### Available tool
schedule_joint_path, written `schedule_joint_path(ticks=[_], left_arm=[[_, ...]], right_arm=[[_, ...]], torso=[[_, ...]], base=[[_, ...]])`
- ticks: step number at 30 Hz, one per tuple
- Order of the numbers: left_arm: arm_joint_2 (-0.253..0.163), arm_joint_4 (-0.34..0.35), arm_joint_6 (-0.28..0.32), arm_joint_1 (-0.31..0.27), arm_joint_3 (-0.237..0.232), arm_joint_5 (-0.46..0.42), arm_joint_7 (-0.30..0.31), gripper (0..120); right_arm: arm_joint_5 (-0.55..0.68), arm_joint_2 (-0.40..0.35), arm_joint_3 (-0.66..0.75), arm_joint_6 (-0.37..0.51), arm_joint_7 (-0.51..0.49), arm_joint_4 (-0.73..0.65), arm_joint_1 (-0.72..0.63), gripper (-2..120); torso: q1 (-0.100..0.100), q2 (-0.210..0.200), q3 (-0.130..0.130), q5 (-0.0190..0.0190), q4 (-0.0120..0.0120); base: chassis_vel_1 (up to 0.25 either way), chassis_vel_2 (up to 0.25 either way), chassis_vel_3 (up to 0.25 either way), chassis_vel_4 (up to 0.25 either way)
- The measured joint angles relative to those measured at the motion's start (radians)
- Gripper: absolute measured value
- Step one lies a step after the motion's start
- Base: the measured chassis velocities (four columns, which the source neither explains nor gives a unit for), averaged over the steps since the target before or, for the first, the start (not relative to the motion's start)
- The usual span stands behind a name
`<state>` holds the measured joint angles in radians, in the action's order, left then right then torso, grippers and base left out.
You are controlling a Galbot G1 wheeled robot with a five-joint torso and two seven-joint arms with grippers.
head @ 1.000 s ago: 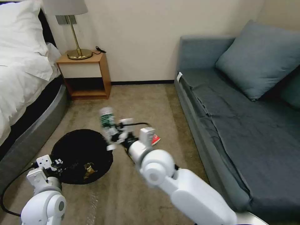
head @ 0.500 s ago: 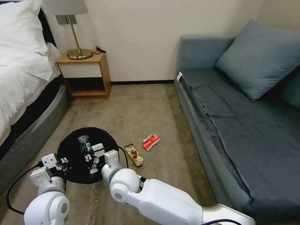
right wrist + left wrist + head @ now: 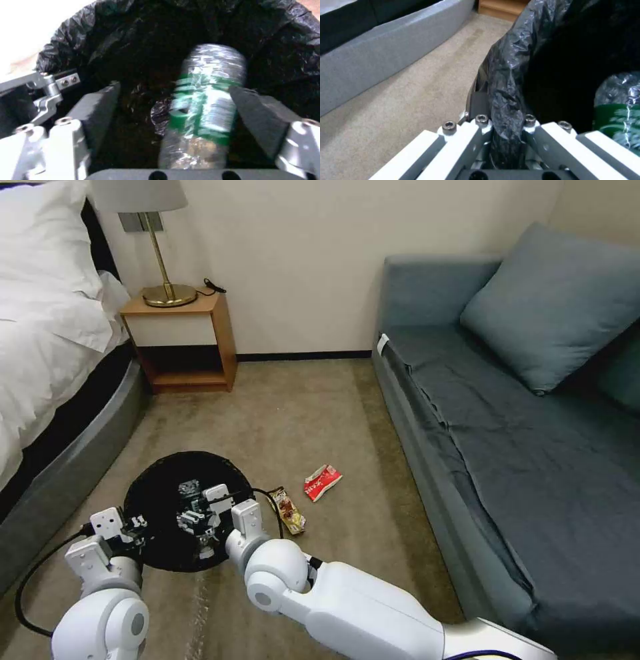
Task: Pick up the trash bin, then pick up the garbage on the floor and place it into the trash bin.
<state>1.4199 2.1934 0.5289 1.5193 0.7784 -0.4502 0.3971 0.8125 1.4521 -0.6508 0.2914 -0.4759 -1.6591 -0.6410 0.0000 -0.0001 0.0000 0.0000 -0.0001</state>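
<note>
The trash bin (image 3: 160, 493), round and lined with a black bag, stands at the lower left of the head view. My left gripper (image 3: 133, 528) is shut on its near rim, and the left wrist view shows the bag's edge (image 3: 506, 110) pinched between the fingers. Over the bin's mouth my right gripper (image 3: 200, 508) is open. Between its spread fingers (image 3: 96, 107) a green bottle (image 3: 203, 105) hangs loose and blurred inside the bin. On the carpet right of the bin lie two pieces of garbage, a yellow-brown wrapper (image 3: 288, 510) and a red-and-white packet (image 3: 323, 482).
A bed (image 3: 47, 353) runs along the left side. A wooden nightstand (image 3: 183, 340) with a brass lamp (image 3: 163, 280) stands against the back wall. A blue sofa (image 3: 520, 433) takes up the right. Open carpet (image 3: 293, 413) lies between them.
My right arm swung the green bottle from above the carpet to over the bin and lowered it in. Its fingers have spread and the bottle is loose. The left gripper kept its hold.
</note>
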Motion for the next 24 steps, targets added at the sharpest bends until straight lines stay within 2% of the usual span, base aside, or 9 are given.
schedule_joint_path(ticks=[2, 4, 11, 14, 15, 17, 21, 23, 24], left_arm=[[-0.001, 0.000, 0.000, 0.002, 0.005, 0.000, 0.000, 3], [-0.002, -0.001, 0.000, 0.003, 0.007, -0.001, 0.000, 3], [-0.004, -0.003, -0.001, -0.001, 0.008, -0.004, -0.001, 3], [-0.009, -0.017, -0.002, -0.004, 0.017, -0.005, -0.001, 3], [-0.011, -0.029, -0.007, -0.009, 0.029, -0.005, -0.001, 3], [-0.011, -0.033, -0.011, -0.012, 0.033, -0.004, -0.001, 3], [-0.004, -0.040, -0.025, -0.021, 0.053, 0.001, -0.002, 3], [-0.003, -0.041, -0.028, -0.023, 0.058, 0.002, -0.003, 3], [-0.001, -0.043, -0.033, -0.025, 0.062, 0.003, -0.004, 3]], right_arm=[[-0.004, -0.002, 0.014, -0.002, 0.000, -0.021, -0.003, 97], [-0.001, -0.005, 0.025, -0.002, 0.000, -0.037, -0.003, 99], [0.008, -0.020, 0.082, -0.007, 0.006, -0.113, -0.006, 100], [0.011, -0.039, 0.160, -0.013, 0.016, -0.180, -0.015, 100], [-0.039, -0.079, 0.283, -0.045, 0.069, -0.243, -0.037, 100], [-0.080, -0.096, 0.330, -0.069, 0.105, -0.263, -0.053, 100], [-0.312, -0.170, 0.599, -0.228, 0.287, -0.366, -0.212, 100], [-0.350, -0.185, 0.659, -0.242, 0.304, -0.404, -0.260, 100], [-0.395, -0.203, 0.723, -0.249, 0.308, -0.456, -0.325, 100]], torso=[[0.000, 0.000, 0.000, 0.0000, 0.0001], [0.000, 0.000, 0.000, 0.0001, 0.0001], [0.000, 0.000, 0.000, 0.0001, 0.0001], [0.000, 0.000, 0.000, 0.0001, 0.0002], [0.000, 0.000, 0.000, 0.0001, 0.0002], [0.000, 0.000, 0.000, 0.0002, 0.0002], [0.000, 0.000, 0.000, 0.0004, 0.0000], [0.000, 0.000, 0.000, 0.0004, -0.0004], [0.000, 0.000, 0.000, 0.0005, -0.0003]], base=[[0.000, 0.000, 0.000, 0.000], [0.000, 0.000, 0.000, 0.000], [0.000, 0.000, 0.000, 0.000], [0.000, 0.000, 0.000, 0.000], [0.000, 0.000, 0.000, 0.000], [0.000, 0.000, 0.000, 0.000], [0.000, 0.000, 0.000, 0.000], [0.000, 0.000, 0.000, 0.000], [0.000, 0.000, 0.000, 0.000]])
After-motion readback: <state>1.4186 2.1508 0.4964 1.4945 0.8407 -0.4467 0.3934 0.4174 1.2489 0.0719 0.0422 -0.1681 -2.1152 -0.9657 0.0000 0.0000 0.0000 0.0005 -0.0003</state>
